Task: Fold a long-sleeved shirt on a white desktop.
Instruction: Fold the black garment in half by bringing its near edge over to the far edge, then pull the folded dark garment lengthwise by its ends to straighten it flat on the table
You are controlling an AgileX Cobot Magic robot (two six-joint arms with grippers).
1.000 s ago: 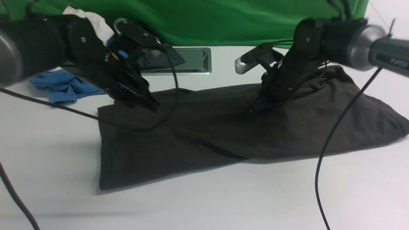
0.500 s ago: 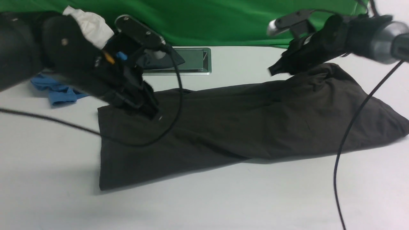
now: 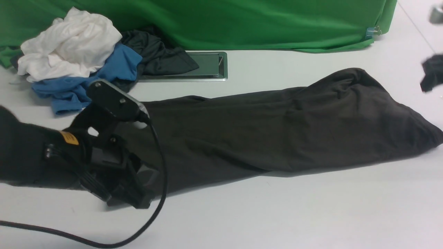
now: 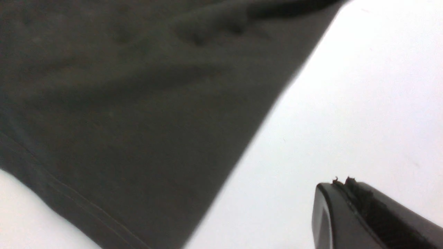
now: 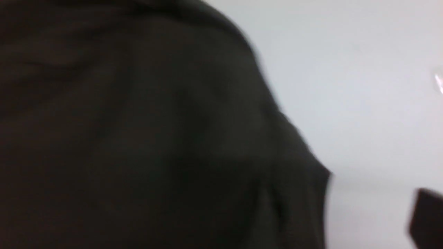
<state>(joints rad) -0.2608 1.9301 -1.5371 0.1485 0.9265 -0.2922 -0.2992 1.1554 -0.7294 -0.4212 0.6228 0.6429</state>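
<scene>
A: Where is the long-sleeved shirt point(image 3: 277, 131) now?

B: It lies folded in a long band on the white worktop point(image 3: 277, 214), and it stretches away from the left tool point(image 3: 129, 199) toward the right side. The left tool is low at the shirt's near left corner. In the left wrist view its two jaws are pressed together with nothing between them, and the hem of the shirt is just beside it, not touching.

A: And the right tool point(image 3: 431, 74)?

B: It is at the far right edge, apart from the shirt's raised end, and it is blurred. I cannot tell if its jaws are wide or narrow. I see no cloth in it.

A: What is behind the left tool?

B: A pile with a white garment point(image 3: 69, 48), a blue garment point(image 3: 86, 81) and a dark garment point(image 3: 155, 55). The dark one lies partly over a metal-framed hatch point(image 3: 211, 67), in front of the green backdrop point(image 3: 259, 20)
</scene>
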